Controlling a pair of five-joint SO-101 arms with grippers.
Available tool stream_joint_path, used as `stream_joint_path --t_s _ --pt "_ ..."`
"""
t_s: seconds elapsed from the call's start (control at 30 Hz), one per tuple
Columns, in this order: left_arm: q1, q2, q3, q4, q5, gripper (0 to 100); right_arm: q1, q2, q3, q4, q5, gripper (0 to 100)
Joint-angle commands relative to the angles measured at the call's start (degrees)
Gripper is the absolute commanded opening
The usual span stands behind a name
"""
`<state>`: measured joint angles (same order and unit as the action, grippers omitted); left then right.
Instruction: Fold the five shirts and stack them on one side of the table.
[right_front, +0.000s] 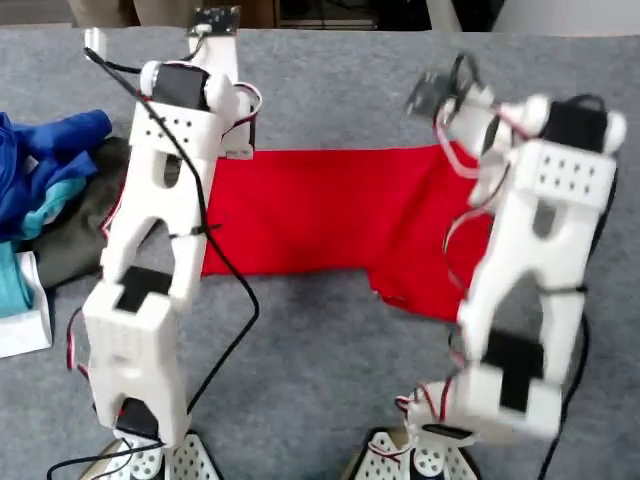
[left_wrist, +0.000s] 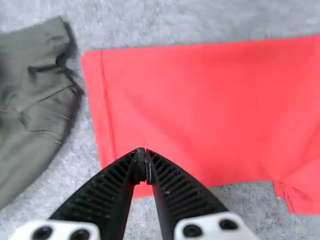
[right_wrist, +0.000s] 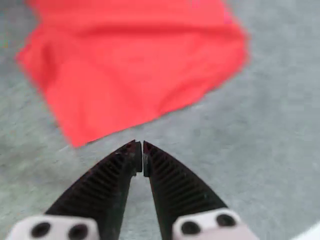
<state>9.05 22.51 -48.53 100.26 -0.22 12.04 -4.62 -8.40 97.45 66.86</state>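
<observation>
**Red shirt spread flat, both arms' fingers closed**

We see a red shirt spread across the grey tabletop. The left fingers are pressed together with nothing between them, their tips over the shirt's near edge by its hemmed end. An olive shirt lies crumpled beside that end, off to one side of the left fingers. The right fingers are closed too, over bare tabletop, with the red shirt's rumpled end just ahead of their tips.

Table, grey and felt-like on top: is spanning the whole high view. White flat item, kind unclear: is resting at the table's left edge, toward the near corner. Tan furnishing: is standing beyond the far edge.
</observation>
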Motion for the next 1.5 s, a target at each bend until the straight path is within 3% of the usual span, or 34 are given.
stream_joint_path --t_s 0.0,0.13,0.4,0.67,1.1,1.47 --pt "0.1 -5.0 0.3 0.4 -1.2 2 -1.0 -13.4 22.1 -7.0 3.1 9.9" --pt "0.4 -5.0 0.4 0.4 -1.1 2 -3.9 -23.2 42.4 -14.7 5.1 19.7" --pt "0.9 -5.0 0.4 0.4 -1.4 2 -8.9 -26.4 59.6 -29.3 3.8 20.5" --pt "1.1 -4.9 0.4 0.4 -1.4 2 -8.9 -11.0 56.0 -35.1 3.9 20.5" --pt "1.1 -4.9 0.4 0.4 -1.4 2 -8.7 11.6 42.5 -34.6 4.1 19.7" --pt "1.1 -4.9 0.4 0.4 -1.4 2 -8.7 14.9 37.8 -32.7 4.1 0.3"
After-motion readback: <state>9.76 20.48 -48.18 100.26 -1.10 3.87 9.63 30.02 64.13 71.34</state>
